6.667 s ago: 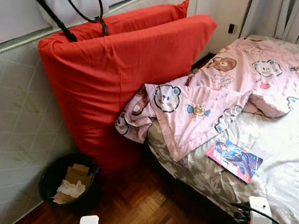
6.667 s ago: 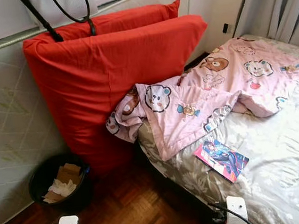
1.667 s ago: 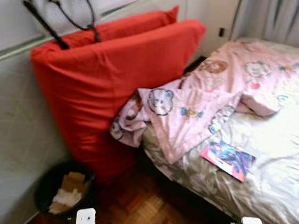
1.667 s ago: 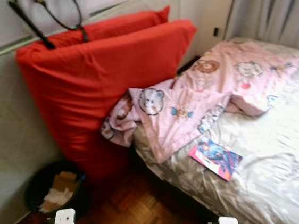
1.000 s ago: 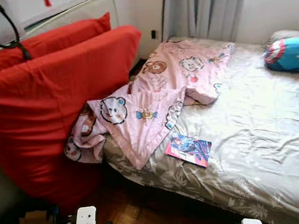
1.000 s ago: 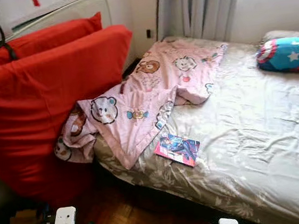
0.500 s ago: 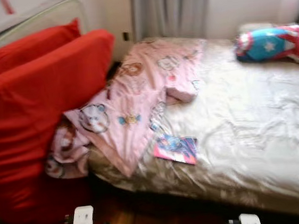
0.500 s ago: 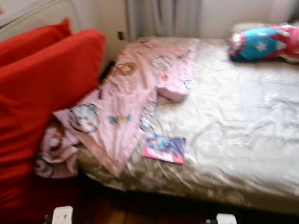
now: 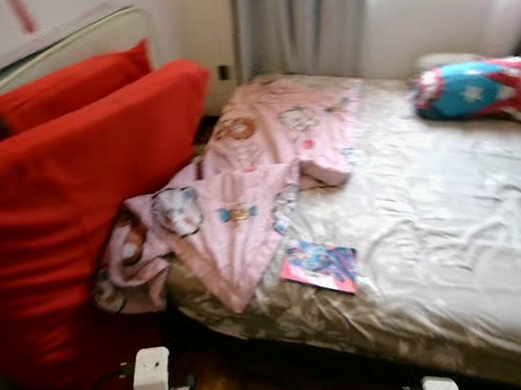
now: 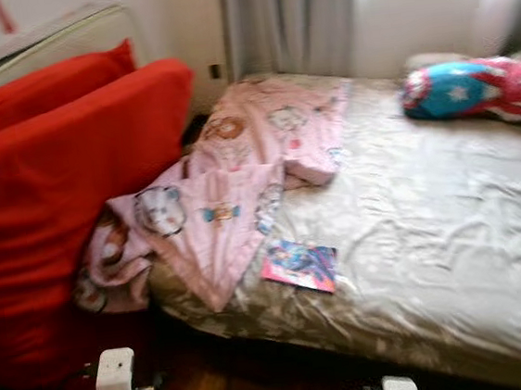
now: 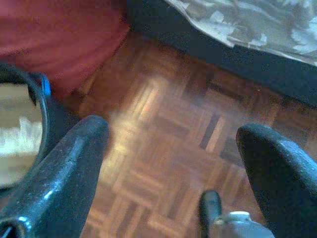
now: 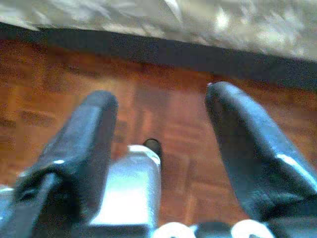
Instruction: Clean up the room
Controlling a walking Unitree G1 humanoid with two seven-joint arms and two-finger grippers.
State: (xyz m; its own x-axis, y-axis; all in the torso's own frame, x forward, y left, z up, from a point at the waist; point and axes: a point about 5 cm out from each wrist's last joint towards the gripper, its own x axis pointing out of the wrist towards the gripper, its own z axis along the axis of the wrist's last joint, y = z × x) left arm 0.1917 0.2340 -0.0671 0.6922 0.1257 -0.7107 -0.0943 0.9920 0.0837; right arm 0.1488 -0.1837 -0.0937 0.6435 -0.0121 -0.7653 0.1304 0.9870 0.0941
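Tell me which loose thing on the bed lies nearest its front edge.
The pink blanket, its near corner hanging over the edge. The comic book lies flat on the sheet beside it; the blue star cushion lies by the window.

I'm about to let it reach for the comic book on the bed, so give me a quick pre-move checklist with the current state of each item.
1. Comic book in sight, lying flat on the bed: ok.
2. Nothing on top of the book; pink blanket lies beside it: ok.
3. Left claw open and empty, over the parquet floor: ok.
4. Right claw open and empty, over the floor by the bed edge: ok.
5. Head views sharp enough to aim: not ok, slightly blurred.
6. Book within arm's reach: cannot tell.
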